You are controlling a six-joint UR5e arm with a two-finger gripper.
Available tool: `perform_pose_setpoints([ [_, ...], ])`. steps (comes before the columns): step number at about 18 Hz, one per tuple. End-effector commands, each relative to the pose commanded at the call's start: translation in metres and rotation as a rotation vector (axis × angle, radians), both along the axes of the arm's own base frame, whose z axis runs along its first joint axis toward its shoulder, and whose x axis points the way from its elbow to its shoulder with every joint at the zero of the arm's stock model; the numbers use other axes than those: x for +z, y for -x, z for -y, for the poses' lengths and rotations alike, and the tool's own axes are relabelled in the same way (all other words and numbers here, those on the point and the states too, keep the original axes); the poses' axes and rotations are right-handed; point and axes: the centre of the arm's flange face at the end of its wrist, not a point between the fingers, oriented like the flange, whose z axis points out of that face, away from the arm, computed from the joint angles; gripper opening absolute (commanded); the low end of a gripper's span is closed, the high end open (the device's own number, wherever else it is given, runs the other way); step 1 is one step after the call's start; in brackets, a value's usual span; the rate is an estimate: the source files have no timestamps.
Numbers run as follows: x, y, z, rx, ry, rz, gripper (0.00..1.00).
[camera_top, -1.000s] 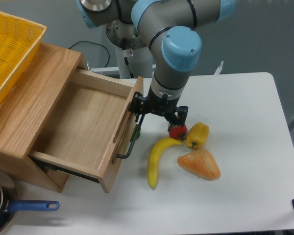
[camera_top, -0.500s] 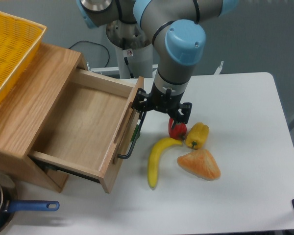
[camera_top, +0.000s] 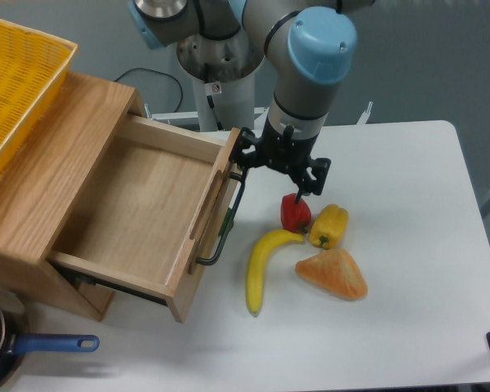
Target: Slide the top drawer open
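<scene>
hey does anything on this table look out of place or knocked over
Nothing stands out. The top drawer is pulled open and looks empty; the banana, red pepper and yellow pepper lie together on the table.

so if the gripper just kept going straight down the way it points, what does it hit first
Probably the bare table. The gripper points down between the drawer's black handle and the red pepper. Depth is unclear from this one view, so one of its fingers might clip the pepper instead.
</scene>
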Motion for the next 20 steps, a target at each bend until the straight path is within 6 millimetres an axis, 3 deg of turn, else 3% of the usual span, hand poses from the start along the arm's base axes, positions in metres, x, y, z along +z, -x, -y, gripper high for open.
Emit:
perform_pose_setpoints([
  [9, -0.014, 0.051, 0.043, -0.327, -0.036, -0.065, 1.0],
  [14, -0.036, 0.063, 0.041, -0.423, -0.002, -0.072, 1.0],
  [20, -0.059, 0.066, 0.022, -0.453, 0.006, -0.057, 1.0],
])
